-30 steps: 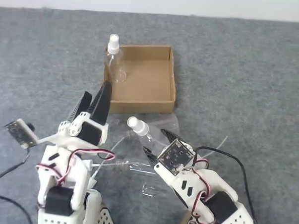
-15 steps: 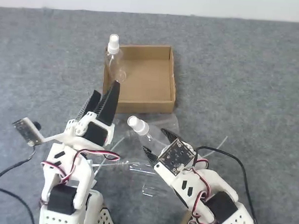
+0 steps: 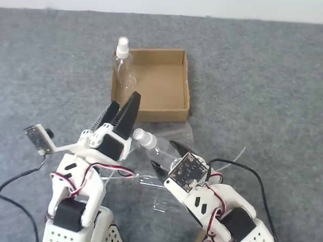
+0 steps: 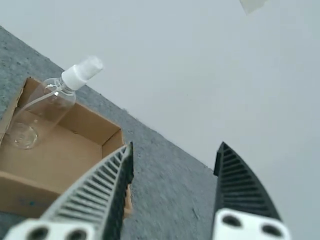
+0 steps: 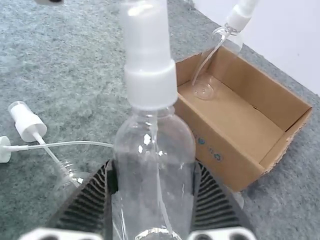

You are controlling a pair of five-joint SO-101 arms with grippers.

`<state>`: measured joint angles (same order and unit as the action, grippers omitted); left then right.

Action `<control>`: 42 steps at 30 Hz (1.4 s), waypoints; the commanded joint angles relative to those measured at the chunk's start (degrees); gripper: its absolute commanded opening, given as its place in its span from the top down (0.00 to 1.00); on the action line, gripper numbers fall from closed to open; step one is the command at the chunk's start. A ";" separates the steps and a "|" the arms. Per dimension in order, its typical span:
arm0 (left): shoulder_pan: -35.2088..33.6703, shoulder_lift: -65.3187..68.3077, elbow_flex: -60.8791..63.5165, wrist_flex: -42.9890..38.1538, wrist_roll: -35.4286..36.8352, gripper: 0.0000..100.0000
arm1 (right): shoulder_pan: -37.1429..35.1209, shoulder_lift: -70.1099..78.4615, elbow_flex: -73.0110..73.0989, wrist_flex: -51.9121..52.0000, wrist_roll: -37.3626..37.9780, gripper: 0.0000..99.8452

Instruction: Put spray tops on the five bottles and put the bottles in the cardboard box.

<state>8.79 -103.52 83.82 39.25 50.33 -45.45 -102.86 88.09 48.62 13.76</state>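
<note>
The left gripper (image 3: 125, 101) hangs above the grey worktop (image 3: 260, 77) with its fingers (image 4: 102, 192) spread apart and nothing between them. In the left wrist view (image 4: 175, 146) the gap between them shows only the worktop and the wall behind.

Just beyond these fingers is the cardboard box (image 3: 151, 115), open at the top. One clear bottle (image 3: 124, 67) is inside it. It leans tilted against the box's left wall, and its white spray top sticks up past the rim (image 4: 47, 102).

Small blue marks are printed on the box's near outer wall (image 5: 220, 160), too small to read.

The right gripper (image 3: 164, 154) is clenched on a second bottle (image 3: 146, 138), which also has a white spray top. Its fingers (image 5: 85, 197) press the clear body from both sides (image 5: 152, 160), and the nozzle points towards the left fingers and the box. No label shows on either bottle.

On the worktop to the side of the right fingers lies a loose spray top (image 5: 24, 121) with a thin dip tube. Near it is the open neck of an uncapped bottle (image 5: 70, 175).
</note>
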 commanded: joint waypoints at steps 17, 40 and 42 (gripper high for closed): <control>-4.84 -0.79 -3.82 1.85 -1.85 0.75 | 0.13 -1.19 -4.48 -0.84 -0.35 0.99; 6.68 -0.70 1.10 1.76 -8.26 0.75 | 4.53 -1.19 -8.62 -1.98 -4.13 0.99; 7.12 -0.70 1.19 1.85 -8.26 0.75 | 4.53 -1.19 -8.44 -1.98 -4.04 0.99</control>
<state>13.98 -103.52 85.67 40.92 43.21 -41.41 -102.86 83.69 48.26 10.07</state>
